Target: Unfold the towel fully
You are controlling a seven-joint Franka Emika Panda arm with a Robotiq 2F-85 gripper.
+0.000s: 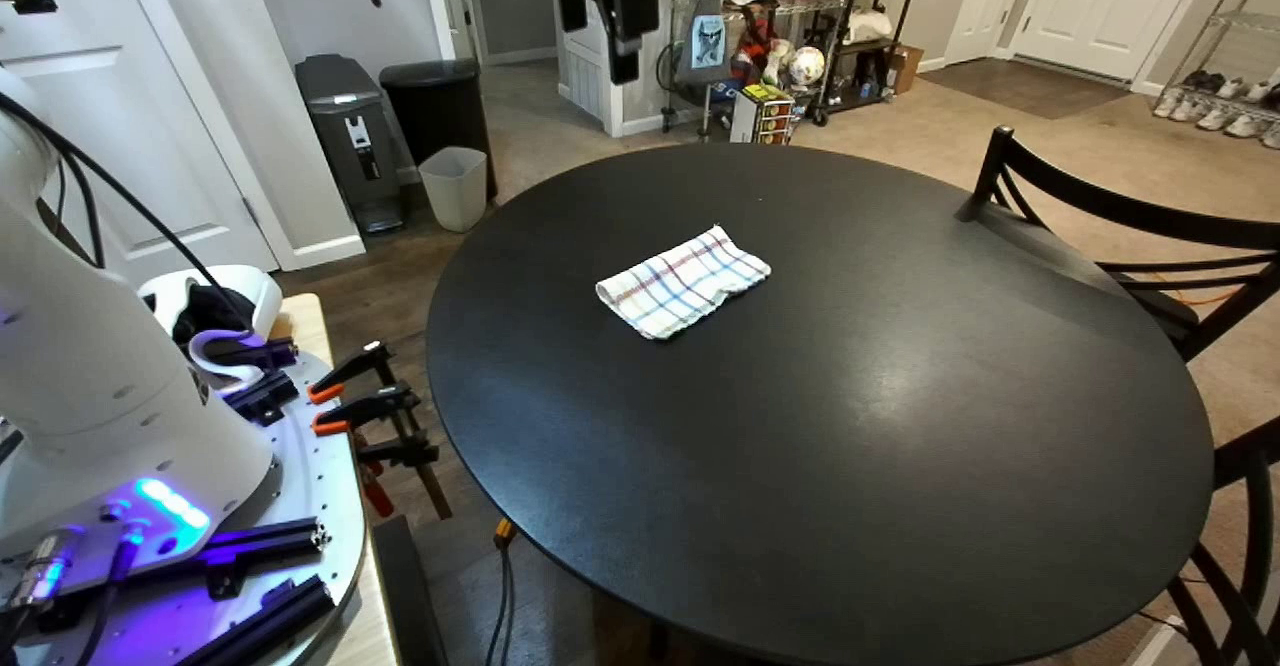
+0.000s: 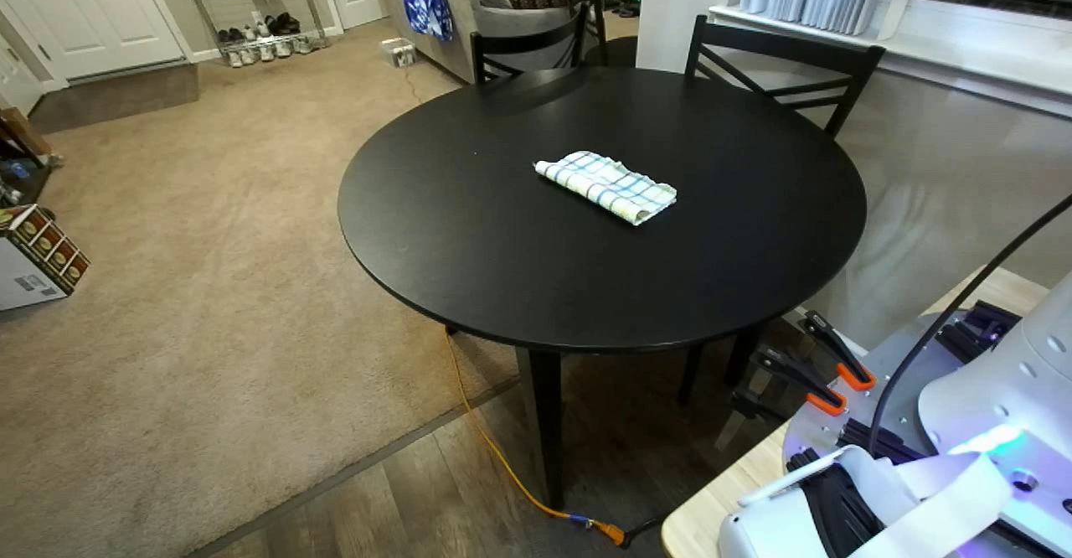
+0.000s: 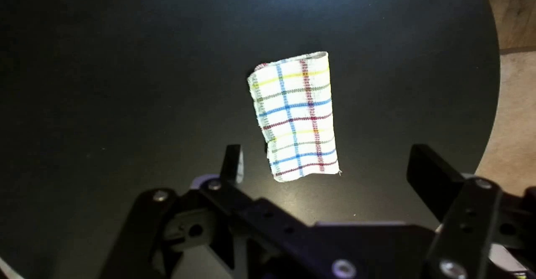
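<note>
White and striped, the folded towel (image 1: 683, 283) lies left of centre on the desk (image 1: 850, 486) in an exterior view, the end effector (image 3: 325, 157) above, jaws apart.

And there's soft glare on the surface (image 1: 875, 426), right of centre in an exterior view, blue light (image 1: 172, 503) blazing lower left!

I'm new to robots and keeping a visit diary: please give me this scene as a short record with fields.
Item: white cloth towel with a coloured striped grid
Towel state: folded
Resting on: round black table
Robot's tool: black two-fingered gripper, open, above the table, not touching the towel
Beside the table: black slat-backed chairs
Task progress: not yet unfolded
</note>
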